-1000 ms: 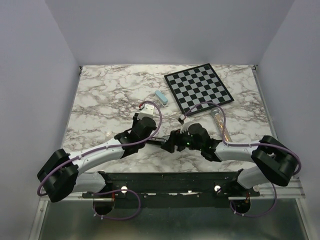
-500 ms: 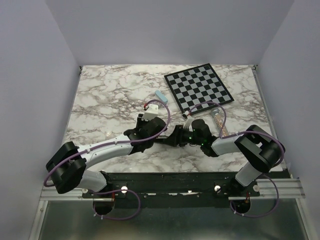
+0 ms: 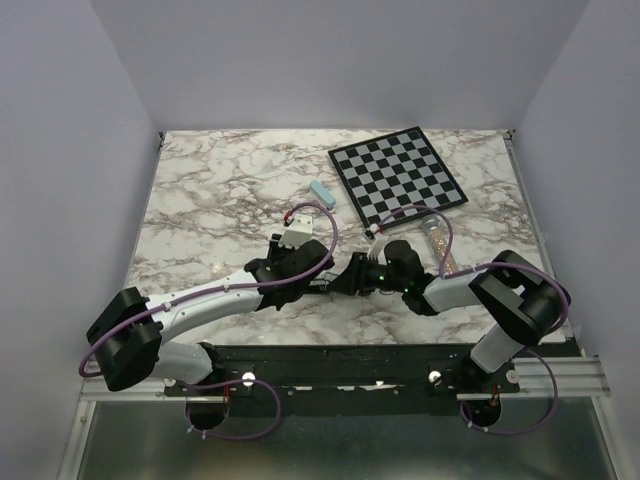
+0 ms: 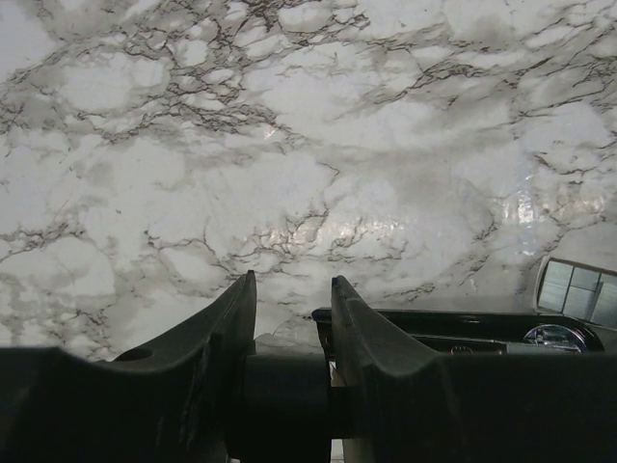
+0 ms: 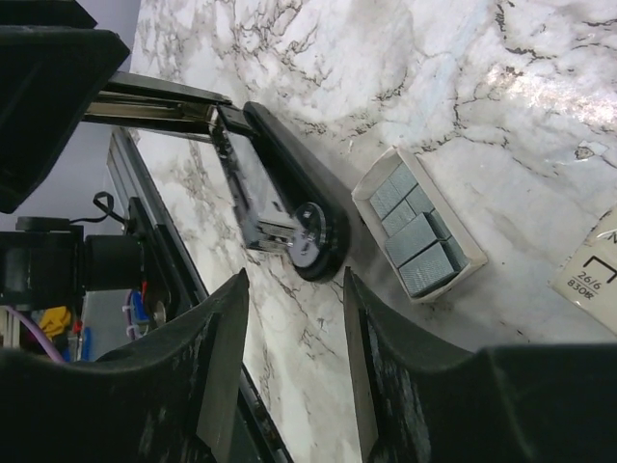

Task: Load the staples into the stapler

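Observation:
The black stapler (image 5: 280, 164) lies opened on the marble, its magazine rail running up-left into my left gripper (image 4: 293, 280), which is shut on its far end. In the left wrist view the stapler (image 4: 453, 323) stretches off to the right behind the right finger. My right gripper (image 5: 294, 278) hovers open with nothing between its fingers, just short of the stapler's round end. The staples (image 5: 415, 231) are grey strips in a small cream box beside that end. In the top view the left gripper (image 3: 305, 268) and the right gripper (image 3: 350, 278) face each other closely.
A chessboard (image 3: 397, 177) lies at the back right, with a clear tube (image 3: 440, 245) of brownish beads in front of it. A small light-blue block (image 3: 320, 192) sits left of the board. A white printed label (image 5: 588, 270) lies near the staple box.
The right gripper's jaws have narrowed. The right arm has folded its elbow in and the left wrist has shifted right, so the two grippers sit closer together.

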`<state>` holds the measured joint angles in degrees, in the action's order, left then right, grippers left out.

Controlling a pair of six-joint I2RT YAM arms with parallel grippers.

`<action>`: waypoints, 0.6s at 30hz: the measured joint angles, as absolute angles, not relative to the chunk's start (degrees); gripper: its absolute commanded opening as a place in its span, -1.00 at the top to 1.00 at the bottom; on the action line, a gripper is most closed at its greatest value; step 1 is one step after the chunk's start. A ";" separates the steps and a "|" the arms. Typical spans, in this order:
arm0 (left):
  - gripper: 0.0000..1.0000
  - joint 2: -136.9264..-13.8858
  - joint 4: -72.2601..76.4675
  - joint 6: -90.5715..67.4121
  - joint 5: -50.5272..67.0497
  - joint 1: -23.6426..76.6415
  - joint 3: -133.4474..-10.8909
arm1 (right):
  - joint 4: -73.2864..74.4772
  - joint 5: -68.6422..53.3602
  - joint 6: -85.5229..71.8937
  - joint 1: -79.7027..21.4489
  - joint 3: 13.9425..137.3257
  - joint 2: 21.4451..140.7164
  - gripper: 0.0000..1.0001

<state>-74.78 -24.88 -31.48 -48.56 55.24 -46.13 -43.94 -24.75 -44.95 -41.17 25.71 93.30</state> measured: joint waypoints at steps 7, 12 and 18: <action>1.00 -74.78 -31.73 -33.32 -49.25 55.27 -49.01 | -43.38 -24.97 -43.53 -41.17 25.19 91.90 -0.01; 1.00 -74.63 -34.46 -34.46 -49.17 55.24 -49.01 | -43.35 -25.41 -43.44 -41.17 25.19 91.74 0.00; 1.00 -75.07 -36.99 -35.38 -48.60 55.27 -49.17 | -43.72 -27.42 -43.46 -41.17 25.19 92.14 0.00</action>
<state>-75.07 -36.99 -35.38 -48.60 55.27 -49.17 -43.72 -27.42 -43.46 -41.17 25.19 92.14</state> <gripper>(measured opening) 0.425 0.500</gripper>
